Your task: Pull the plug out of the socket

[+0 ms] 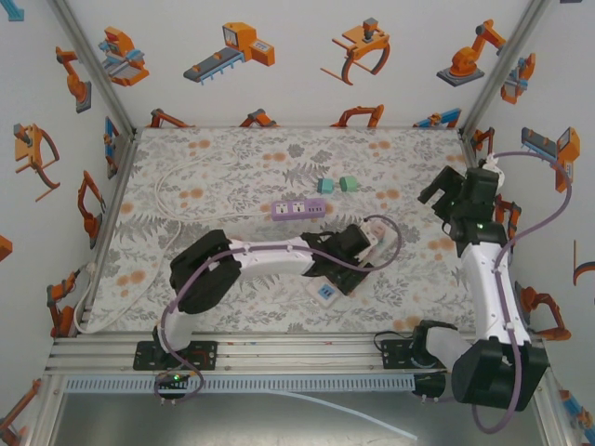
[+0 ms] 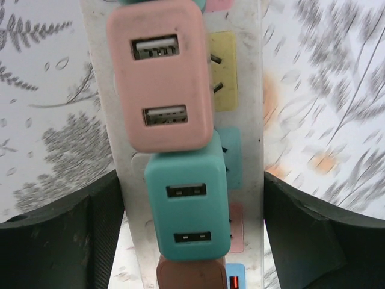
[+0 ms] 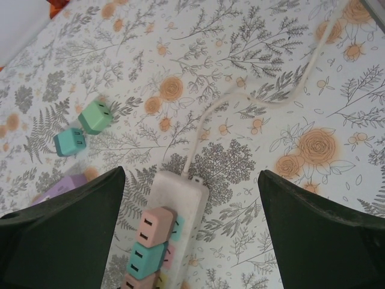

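The left tool (image 2: 192, 211) grips the white strip (image 2: 249, 90). Its fingers (image 2: 66, 241) are spread wide on either side of the whole strip and press against it. At least four plugs sit in a row in that strip, packed edge to edge: a teal plug, a pink plug (image 2: 159, 75), a second teal plug (image 2: 187, 205) and a brown plug (image 2: 191, 274). The second teal plug lies midway between the fingers, so it is probably the one meant. The strip lies in the middle of the desk (image 1: 242, 186), just right of a purple strip (image 1: 299, 208) and near two loose plugs (image 1: 349, 183). The right tool (image 3: 191, 205) is released, held high and well apart by the right wall, looking down on the strip and its cable (image 3: 240, 99).

Only the left tool holds the strip, so a straight pull could lift it along with the plug. The spread jaws are closed on the strip's walls rather than on the plug. Because the plugs touch, a finger could catch the pink or brown plug, and a skewed pull could bend the pins.

The brown plug is cut off at the lower edge of the left wrist view, and the strip's ends run out of frame there. The desk around it is blurred. From above, the arm covers most of the strip, and the tool's height over the plugs cannot be judged.
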